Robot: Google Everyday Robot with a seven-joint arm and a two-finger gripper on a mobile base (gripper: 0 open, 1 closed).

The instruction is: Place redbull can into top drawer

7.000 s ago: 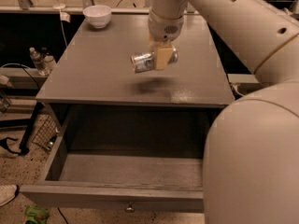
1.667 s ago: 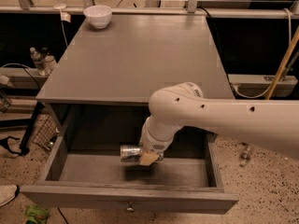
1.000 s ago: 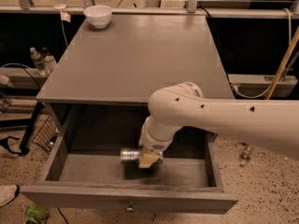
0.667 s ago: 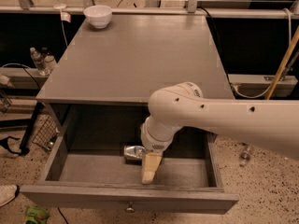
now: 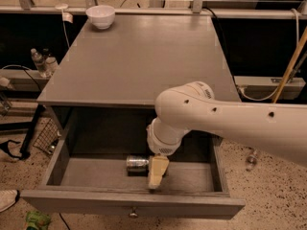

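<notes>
The redbull can (image 5: 137,163) lies on its side on the floor of the open top drawer (image 5: 96,199), near the middle. The drawer is pulled out from the grey cabinet, with its small round knob (image 5: 133,213) on the front panel. My gripper (image 5: 154,176) reaches down into the drawer just right of the can. One tan finger (image 5: 158,169) shows, pointing down toward the drawer's front, in front of the can's right end. The gripper is open and holds nothing. My white arm (image 5: 230,123) comes in from the right over the drawer.
A white bowl (image 5: 100,16) stands at the back left of the cabinet top (image 5: 144,56). Bottles (image 5: 41,61) stand on a shelf to the left. A wooden stick (image 5: 290,66) leans at the right. A green object (image 5: 36,220) lies on the floor at bottom left.
The gripper carried the can from above the cabinet top down into the drawer. In the last second it let go of the can, which now rests on the drawer floor.
</notes>
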